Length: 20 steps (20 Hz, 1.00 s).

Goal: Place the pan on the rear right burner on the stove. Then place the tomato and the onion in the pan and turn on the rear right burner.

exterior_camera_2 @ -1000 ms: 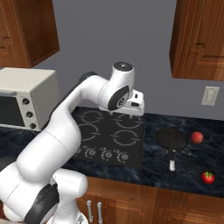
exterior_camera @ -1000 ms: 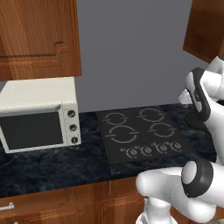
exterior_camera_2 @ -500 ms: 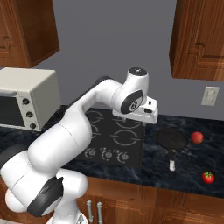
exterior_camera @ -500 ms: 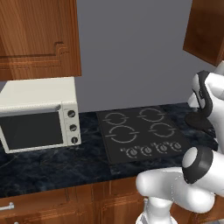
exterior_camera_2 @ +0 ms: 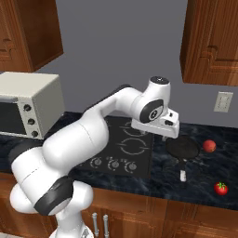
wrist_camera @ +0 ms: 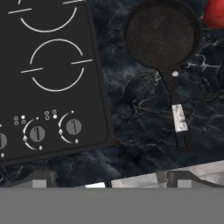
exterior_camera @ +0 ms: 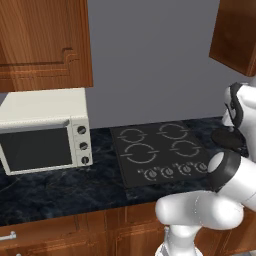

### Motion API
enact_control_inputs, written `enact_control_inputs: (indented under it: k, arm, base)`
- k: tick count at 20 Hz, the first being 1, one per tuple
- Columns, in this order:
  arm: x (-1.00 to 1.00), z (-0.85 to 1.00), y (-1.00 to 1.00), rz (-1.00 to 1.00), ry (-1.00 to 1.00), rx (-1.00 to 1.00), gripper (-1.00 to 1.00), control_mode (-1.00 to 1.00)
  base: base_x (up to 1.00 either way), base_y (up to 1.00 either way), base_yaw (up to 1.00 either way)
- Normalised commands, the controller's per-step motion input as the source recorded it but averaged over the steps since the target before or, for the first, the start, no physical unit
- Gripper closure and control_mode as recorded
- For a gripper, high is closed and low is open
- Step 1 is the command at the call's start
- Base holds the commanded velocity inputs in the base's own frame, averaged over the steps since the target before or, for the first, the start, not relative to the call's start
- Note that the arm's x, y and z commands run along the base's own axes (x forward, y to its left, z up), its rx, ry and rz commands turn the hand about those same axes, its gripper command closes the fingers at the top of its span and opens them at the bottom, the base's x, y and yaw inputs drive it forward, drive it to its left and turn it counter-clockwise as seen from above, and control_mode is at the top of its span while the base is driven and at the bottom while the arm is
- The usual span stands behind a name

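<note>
**Nothing placed yet: the pan is waiting on the table while the open claw is hanging over it**

You are looking at a task that is barely under way. The pan is sitting on the dark marble table, to the right of the stove and clear of its glass, with its handle pointing toward the front edge of the table. In the hand view the pan is empty and lying beside the cooktop's right edge, not on any ring. The rear right burner is carrying nothing, largely hidden behind the arm in the right base view. The round reddish piece is resting just beyond the pan's right side, and the tomato is lying nearer the front edge, well apart from the pan. I am judging the reddish piece to be the onion, though that cannot be told for sure. The knobs are showing no sign of having been turned, as far as I can judge.

So all four steps are remaining: moving the pan, loading both vegetables, switching on the burner.

The arm is reaching forward and to the right over the stove's right half, wrist bent downward. The claw is released, jaws spread wide and grasping nothing, hovering above the strip of table between the stove and the pan.
</note>
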Motion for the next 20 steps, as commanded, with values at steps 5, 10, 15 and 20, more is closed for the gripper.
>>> enact_control_inputs:
  k: [5, 10, 15, 20]
  arm:
    - [0.00, -0.23, -0.36, 0.00, 0.00, 0.00, -1.00, -1.00]
    - [0.00, -0.23, -0.36, 0.00, 0.00, 0.00, -1.00, -1.00]
    - [0.02, -0.24, -0.36, 0.00, 0.01, 0.00, -1.00, -1.00]
    - [0.12, -0.22, -0.30, 0.00, 0.02, 0.00, -1.00, -1.00]
  base:
    - [0.00, 0.00, 0.00]
    - [0.00, 0.00, 0.00]
    - [0.00, 0.00, 0.00]
    - [0.00, 0.00, 0.00]
